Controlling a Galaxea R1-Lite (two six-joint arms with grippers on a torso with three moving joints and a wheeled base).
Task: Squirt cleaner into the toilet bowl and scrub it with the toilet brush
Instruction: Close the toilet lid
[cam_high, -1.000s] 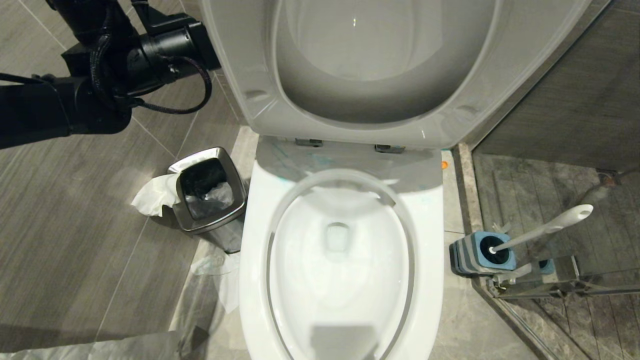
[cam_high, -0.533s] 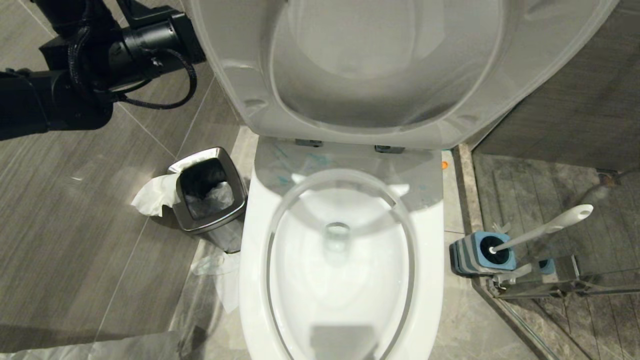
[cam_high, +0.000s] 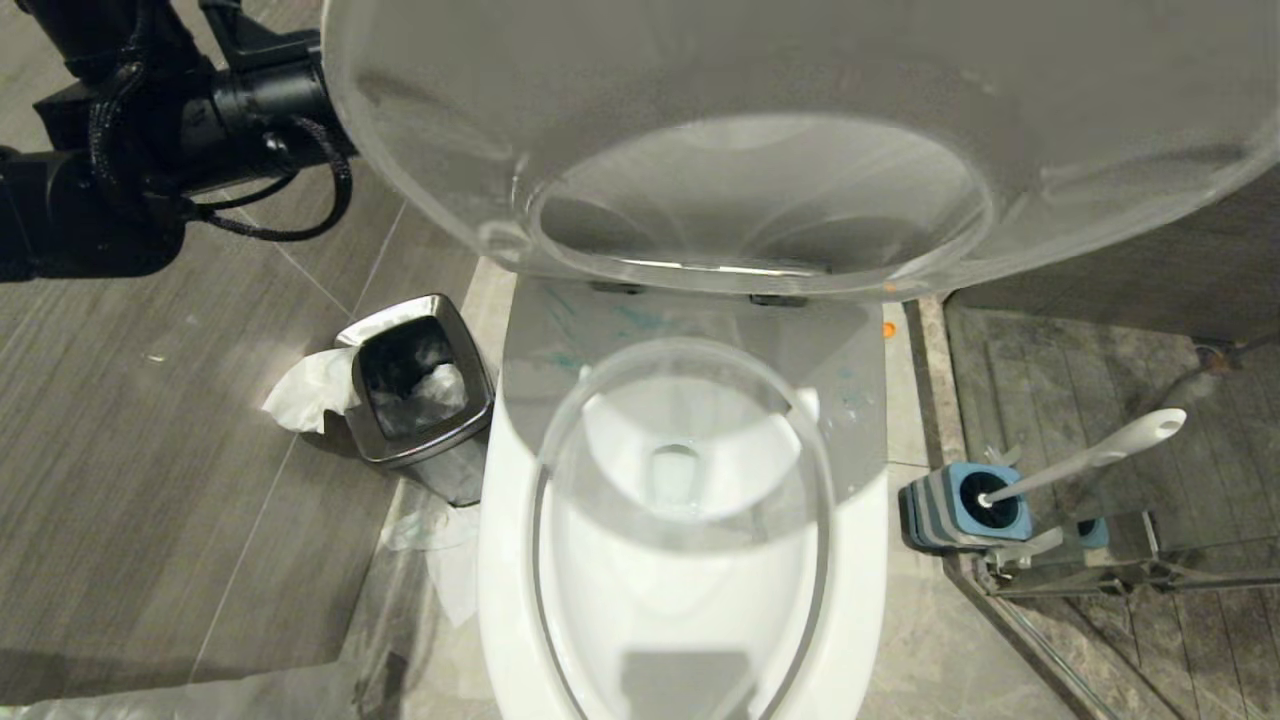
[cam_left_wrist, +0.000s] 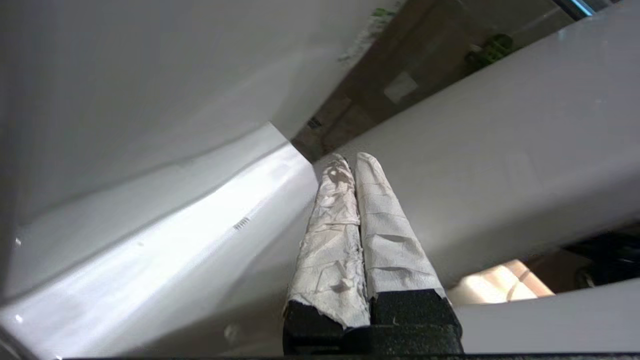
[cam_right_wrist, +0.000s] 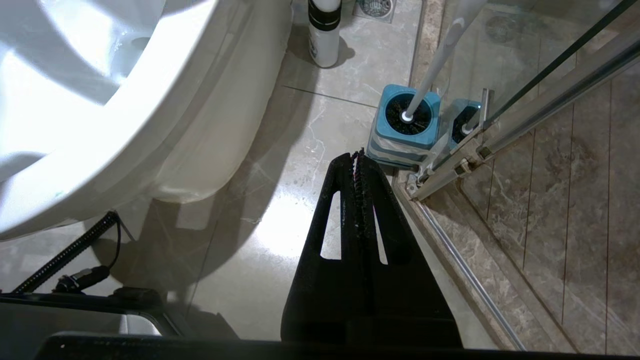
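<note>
The white toilet bowl (cam_high: 860, 540) lies below me in the head view, its water faintly tinted. Pale teal streaks of cleaner (cam_high: 635, 318) mark the ledge behind it. The raised seat leans forward over the bowl. My left arm (cam_high: 150, 130) reaches in from the upper left, and the seat hides its gripper there. In the left wrist view my left gripper (cam_left_wrist: 350, 159) is shut, its paper-wrapped fingertips against a white seat surface. The toilet brush (cam_high: 1100, 455) stands in its blue holder (cam_high: 945, 510) right of the toilet. My right gripper (cam_right_wrist: 357, 154) hangs shut just short of that holder (cam_right_wrist: 400, 140).
A square steel bin (cam_high: 420, 395) with white tissue (cam_high: 310, 390) beside it stands left of the toilet. A glass shower door and its metal track (cam_high: 1100, 580) run along the right. A white bottle with a black band (cam_right_wrist: 324, 30) stands on the floor by the toilet's base.
The seat has swung forward and down toward the bowl, and its shadow has spread over it. My left arm has shifted to the left. The right gripper has not moved.
</note>
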